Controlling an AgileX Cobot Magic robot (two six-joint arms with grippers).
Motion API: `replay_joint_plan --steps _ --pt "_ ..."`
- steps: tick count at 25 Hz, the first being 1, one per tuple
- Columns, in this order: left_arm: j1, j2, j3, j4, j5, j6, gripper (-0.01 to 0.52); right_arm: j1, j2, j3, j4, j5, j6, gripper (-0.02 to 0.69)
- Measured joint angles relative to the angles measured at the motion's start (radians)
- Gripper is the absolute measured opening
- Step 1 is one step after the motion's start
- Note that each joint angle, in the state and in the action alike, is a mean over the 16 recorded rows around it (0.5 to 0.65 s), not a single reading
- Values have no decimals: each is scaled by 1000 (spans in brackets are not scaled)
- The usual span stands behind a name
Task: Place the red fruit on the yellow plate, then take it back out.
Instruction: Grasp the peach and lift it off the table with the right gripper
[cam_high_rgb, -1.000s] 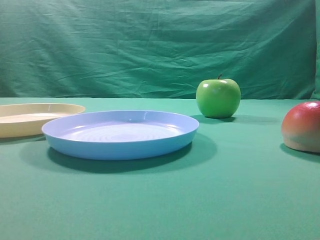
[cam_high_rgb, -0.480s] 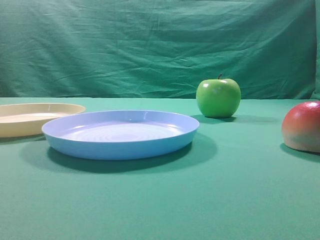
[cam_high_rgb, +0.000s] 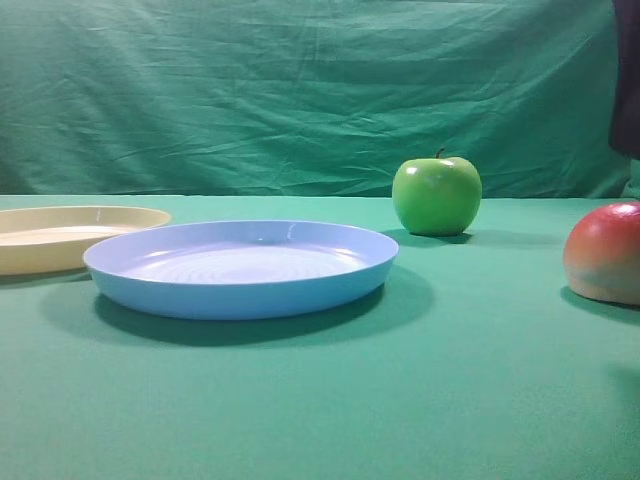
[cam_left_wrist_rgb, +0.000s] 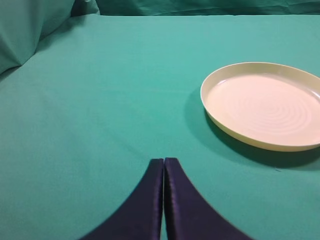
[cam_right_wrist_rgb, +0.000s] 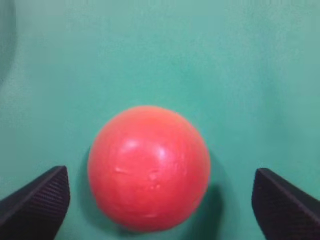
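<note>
The red fruit (cam_high_rgb: 607, 250) rests on the green cloth at the right edge of the exterior view, and from above it shows as a red ball (cam_right_wrist_rgb: 149, 167). My right gripper (cam_right_wrist_rgb: 160, 197) hangs over it, open wide, one dark finger on each side and neither touching it. A dark piece of the right arm (cam_high_rgb: 627, 75) shows at the top right corner. The yellow plate (cam_high_rgb: 60, 250) lies at the far left, empty, and its rim (cam_left_wrist_rgb: 210, 107) shows in the left wrist view. My left gripper (cam_left_wrist_rgb: 164, 162) is shut, empty, above the cloth to the near left of that plate.
A light blue plate (cam_high_rgb: 150, 290) sits in the middle, next to the yellow one. A glossy green apple (cam_high_rgb: 436, 196) stands behind, right of centre. A green cloth backdrop (cam_high_rgb: 300, 90) closes the far side.
A dark part of the right arm has come into the top right corner of the exterior view. A faint shadow now falls on the cloth at the lower right. Fruit and plates have not moved.
</note>
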Motion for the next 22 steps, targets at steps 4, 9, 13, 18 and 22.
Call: replay_joint_plan --steps 4,9,13,18,22 --pt "0 0 0 0 0 0 0 0 58 -1 3 -48 0 626" --pt "0 0 0 0 0 0 0 0 109 -5 8 -83 0 527" --pt "0 0 0 0 0 0 0 0 131 -32 10 -67 -2 416" --pt "0 0 0 0 0 0 0 5 145 -130 14 -1 -4 297" --pt "0 0 0 0 0 0 0 26 151 -255 19 61 -7 227"
